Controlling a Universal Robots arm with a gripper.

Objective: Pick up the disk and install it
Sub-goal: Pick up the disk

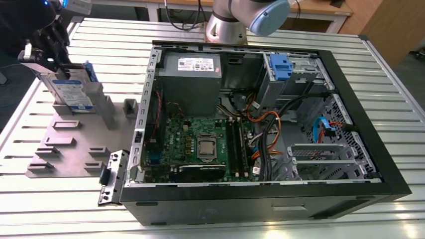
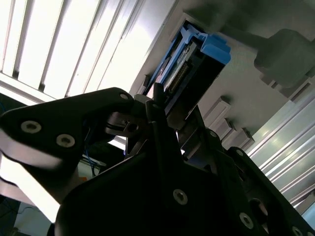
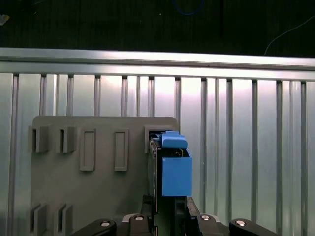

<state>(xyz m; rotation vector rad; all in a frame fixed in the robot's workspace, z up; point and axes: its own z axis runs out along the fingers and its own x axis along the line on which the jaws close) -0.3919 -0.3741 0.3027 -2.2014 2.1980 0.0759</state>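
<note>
The disk (image 1: 71,94) stands on edge in a slot of the grey holder plate (image 1: 73,144), at the exterior view's left. It is silver with a white-and-blue label and blue rails. My gripper (image 1: 56,69) comes down on its top edge, and the jaws appear shut on it from both sides. In the first wrist view the disk's blue rail (image 3: 174,169) runs from the slot to my gripper (image 3: 165,204). In the second wrist view the disk (image 2: 189,59) sticks out past the black fingers (image 2: 157,105), its far end at the plate (image 2: 246,73).
An open computer case (image 1: 371,164) lies on the slatted metal table (image 1: 59,209), right of the plate. Inside are a grey power-supply box (image 1: 189,69), a blue-tabbed drive cage (image 1: 282,67), a motherboard (image 1: 199,144) and loose cables. The arm's base (image 1: 229,25) stands behind the case.
</note>
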